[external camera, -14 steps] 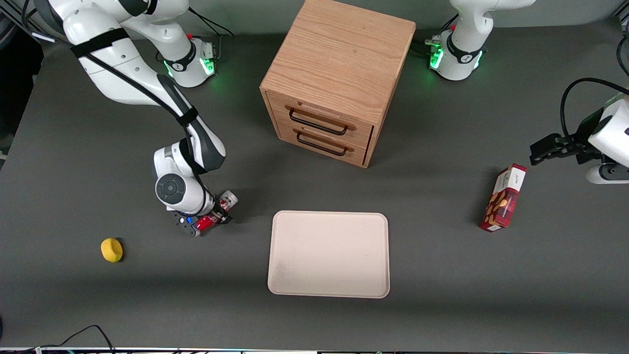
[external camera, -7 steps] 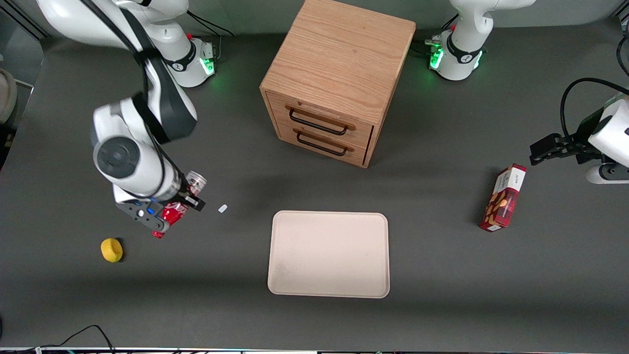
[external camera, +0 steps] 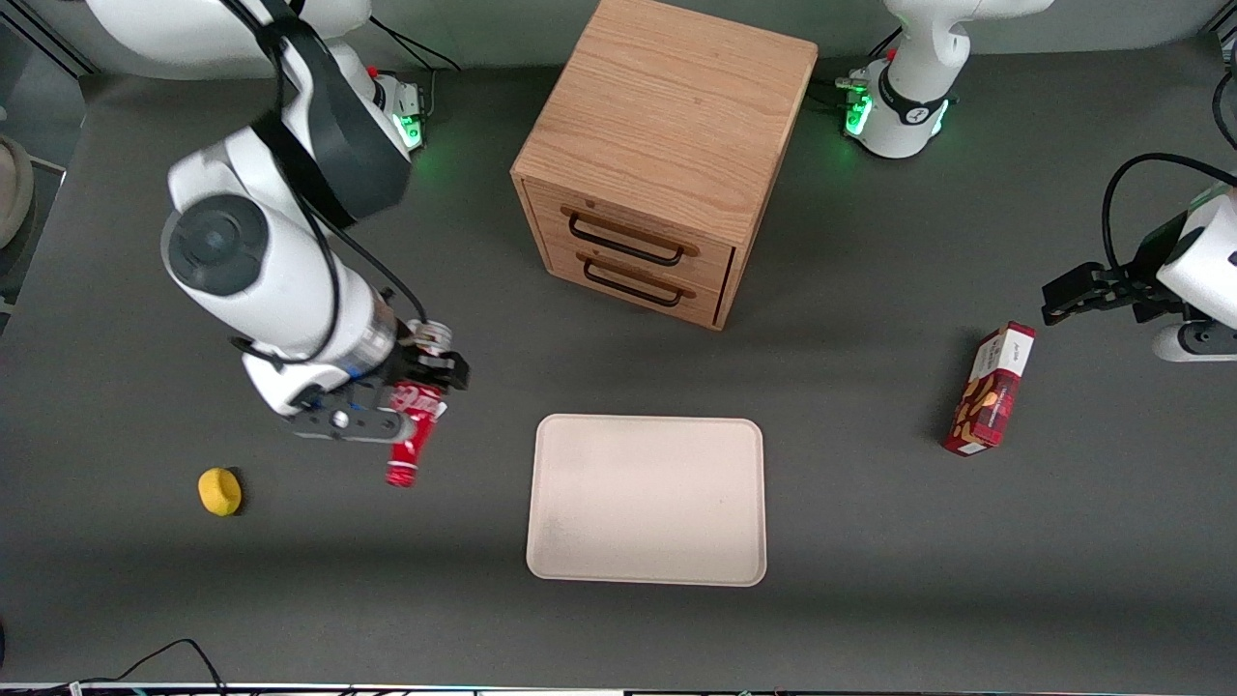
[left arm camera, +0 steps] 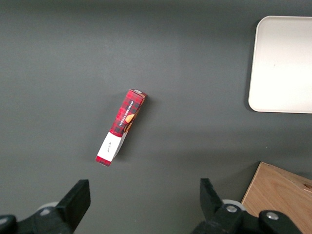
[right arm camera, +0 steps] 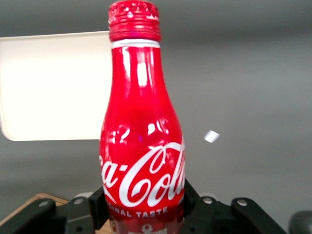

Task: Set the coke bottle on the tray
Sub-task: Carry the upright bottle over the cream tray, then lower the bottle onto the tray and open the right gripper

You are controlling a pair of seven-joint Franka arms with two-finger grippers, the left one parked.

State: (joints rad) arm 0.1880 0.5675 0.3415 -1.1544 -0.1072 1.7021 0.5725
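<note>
The gripper [external camera: 411, 391], clamped on the slim red coke bottle [external camera: 408, 440], hangs beside the flat beige tray [external camera: 647, 500], toward the working arm's end, cap end nearer the front camera.

My right arm, raised above the table.
My gripper [external camera: 411, 391] hung at the working arm's end, fingers [right arm camera: 191, 200] clamped around the coke bottle [external camera: 410, 434].

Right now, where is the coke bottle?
The coke bottle is held in the gripper, lifted above the table toward the working arm's end, between the yellow object and the tray.
</note>
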